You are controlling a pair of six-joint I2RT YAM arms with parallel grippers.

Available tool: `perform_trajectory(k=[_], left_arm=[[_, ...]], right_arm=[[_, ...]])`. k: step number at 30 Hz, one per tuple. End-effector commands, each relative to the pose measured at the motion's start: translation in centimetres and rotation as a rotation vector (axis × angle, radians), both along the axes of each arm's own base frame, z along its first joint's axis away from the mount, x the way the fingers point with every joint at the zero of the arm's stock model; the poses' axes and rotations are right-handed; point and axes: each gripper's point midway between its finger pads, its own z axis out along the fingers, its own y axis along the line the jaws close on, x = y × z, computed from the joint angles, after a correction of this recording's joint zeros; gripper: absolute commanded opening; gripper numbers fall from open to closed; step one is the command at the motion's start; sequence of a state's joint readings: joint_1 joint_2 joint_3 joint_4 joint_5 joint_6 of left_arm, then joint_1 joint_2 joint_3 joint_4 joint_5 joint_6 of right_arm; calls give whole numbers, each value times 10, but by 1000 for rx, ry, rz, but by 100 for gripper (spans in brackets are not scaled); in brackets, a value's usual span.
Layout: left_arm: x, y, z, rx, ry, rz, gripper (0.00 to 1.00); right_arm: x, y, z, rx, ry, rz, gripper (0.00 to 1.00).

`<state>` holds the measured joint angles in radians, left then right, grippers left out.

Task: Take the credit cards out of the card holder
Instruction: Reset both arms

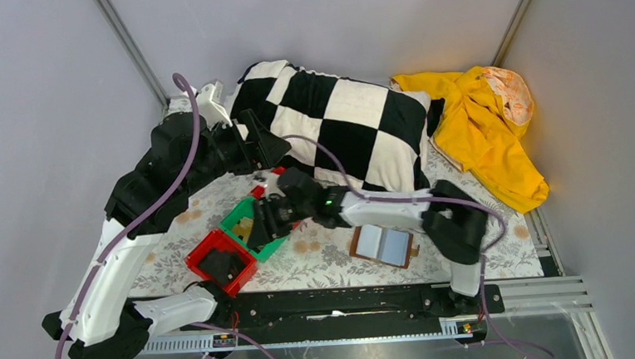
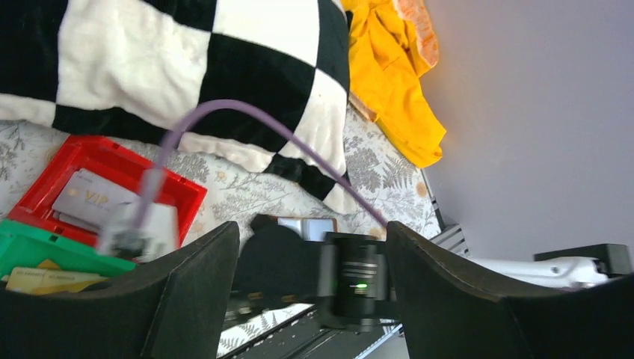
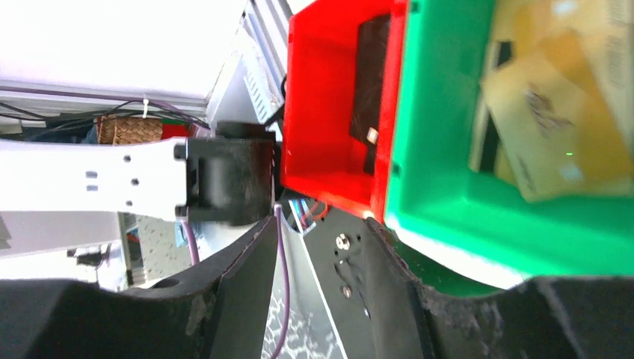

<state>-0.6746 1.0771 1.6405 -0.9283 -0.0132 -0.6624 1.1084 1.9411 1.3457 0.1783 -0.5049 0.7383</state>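
the left arm (image 1: 123, 258) rises from its base at the near left corner, its white link leaning up and back, then its black links bend right across the far left of the table. the left gripper (image 2: 310, 295) hangs above the table near the pillow's left end, looking out across the table to the right, its black fingers (image 2: 187, 292) spread wide with nothing between them.

just right of that arm's base sits a square red plastic bin (image 1: 204, 251) with a dark flat object (image 1: 224, 266) inside. touching its far side is a green plastic bin (image 1: 238, 212) holding gold-coloured cards (image 3: 546, 142). behind that, a second red plastic bin (image 2: 52, 176) holds a grey card printed "vip" (image 2: 97, 196).

the right arm (image 1: 387, 208) reaches from its base at the near right, folded at the elbow, its white forearm stretched left and low. the right gripper (image 3: 318, 299) hovers over the green bin, its fingers (image 3: 232, 299) parted and gripping nothing.

the small brown bifold card holder (image 1: 382, 245) lies open flat, pale blue-grey inner faces up, on the cloth right of the green bin, just in front of the right forearm and apart from both grippers.

a grey-and-white floral cloth (image 1: 327, 258) covers the table. a black-and-white chequered pillow (image 1: 335, 120) lies along the far side, a crumpled yellow garment (image 1: 486, 127) beside it in the far right corner. plain grey walls (image 1: 34, 97) enclose the table on three sides.
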Motion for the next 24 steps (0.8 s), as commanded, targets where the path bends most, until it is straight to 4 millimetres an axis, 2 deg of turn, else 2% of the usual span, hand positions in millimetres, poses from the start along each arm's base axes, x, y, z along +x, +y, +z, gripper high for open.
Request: perform_trajectory(k=[1,4,6,11,14,18,21,24], left_arm=[[9,-5,31,-83,-110,7,76],[14,-10,25,-83,-108,-2,76],[16,-19,14,-71,-84,-33,77],[22,-47,-35,-31,45,-129,77],[20,-66,-70,-22,133,-208,77],[10,-85,-127,11,301,-296,77],[-7,-101,-171,64,400,-351,76],[-23,-114,-205,122,463,-391,76]], right_arm=[[34,-58,31,23,-111,-181,52],[40,-115,16,-49,-114,-312,52],[42,-156,2,-150,-161,-423,51],[48,-274,-35,-379,-155,-792,44],[49,-325,-54,-439,-84,-948,44],[42,-360,-70,-559,-68,-1036,47],[38,-369,-78,-623,-59,-1035,48],[38,-373,-82,-659,-58,-1038,51]])
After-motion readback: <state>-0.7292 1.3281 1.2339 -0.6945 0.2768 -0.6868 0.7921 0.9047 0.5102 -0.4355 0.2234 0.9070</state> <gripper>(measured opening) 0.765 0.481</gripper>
